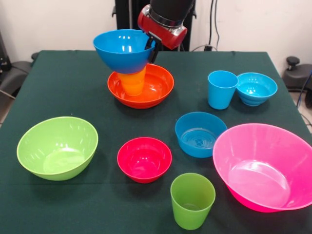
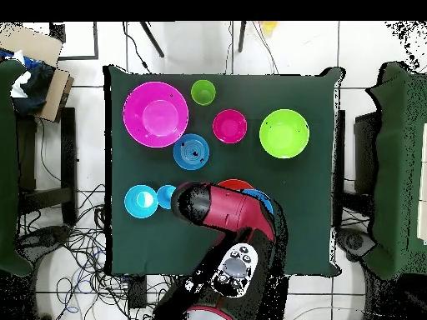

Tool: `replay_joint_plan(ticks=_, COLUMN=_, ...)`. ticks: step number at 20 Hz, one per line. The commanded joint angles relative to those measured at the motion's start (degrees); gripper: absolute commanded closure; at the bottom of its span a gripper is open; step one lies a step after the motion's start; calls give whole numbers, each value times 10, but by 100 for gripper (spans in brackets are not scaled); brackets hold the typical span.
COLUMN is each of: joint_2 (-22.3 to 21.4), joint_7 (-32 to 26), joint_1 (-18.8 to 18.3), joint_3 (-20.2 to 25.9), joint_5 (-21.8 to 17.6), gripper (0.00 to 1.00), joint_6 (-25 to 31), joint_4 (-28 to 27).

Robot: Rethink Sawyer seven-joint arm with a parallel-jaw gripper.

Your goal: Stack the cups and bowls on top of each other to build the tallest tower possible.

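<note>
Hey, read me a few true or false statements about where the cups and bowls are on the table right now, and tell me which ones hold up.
1. The orange cup stands inside the wide orange bowl. True.
2. The large blue bowl lies flat on the table cloth. False: it is up on top of the orange cup, with the gripper at its rim.
3. The light blue cup stands right beside the small turquoise bowl. True.
4. The green cup is nested in the lime green bowl. False: it stands alone on the cloth, near the small red bowl.
5. The large pink bowl holds another bowl. False: it is empty.
</note>
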Motion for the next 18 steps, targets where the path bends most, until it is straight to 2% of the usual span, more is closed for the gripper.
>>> replay_joint_plan(ticks=1, joint_2=14, joint_7=80, joint_1=-9, joint_3=45, joint_5=10, gripper=100, joint_6=-11, joint_4=-22)
replay_joint_plan(ticks=18, joint_2=16, joint_7=77, joint_1=-11, joint_3=45, joint_5=9, gripper=100, joint_6=-4, joint_4=-29)
